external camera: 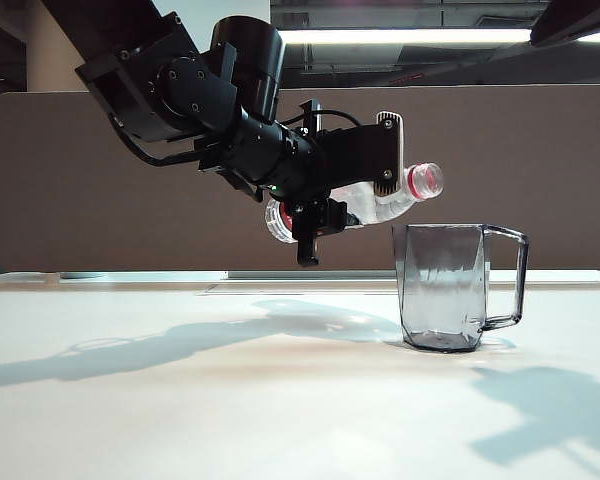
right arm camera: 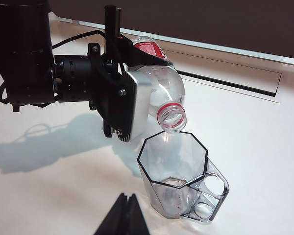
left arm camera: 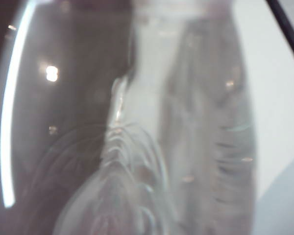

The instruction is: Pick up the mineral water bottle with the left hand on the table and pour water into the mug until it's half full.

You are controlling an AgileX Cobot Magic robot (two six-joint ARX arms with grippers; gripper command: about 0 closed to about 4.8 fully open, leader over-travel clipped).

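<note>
Left gripper (external camera: pixel 355 185): clamped on clear plastic red-ringed bottle (external camera: pixel 395 200), tilted over smoky faceted mug (external camera: pixel 445 290) (uncapped).
Right gripper (right arm camera: pixel 123 215): closed, raised above white worktop (external camera: pixel 180 400).

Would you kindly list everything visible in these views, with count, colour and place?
Bottle: one, clear with red neck ring, uncapped, held tilted in the air, mouth above the mug's rim.
Mug: one, smoky grey, upright on the table, handle away from the bottle.
Table: one, white.
Left gripper: one, black with silver plates, shut on the bottle.
Right gripper: one, black, only its tips in view, near the mug, holding nothing.
</note>
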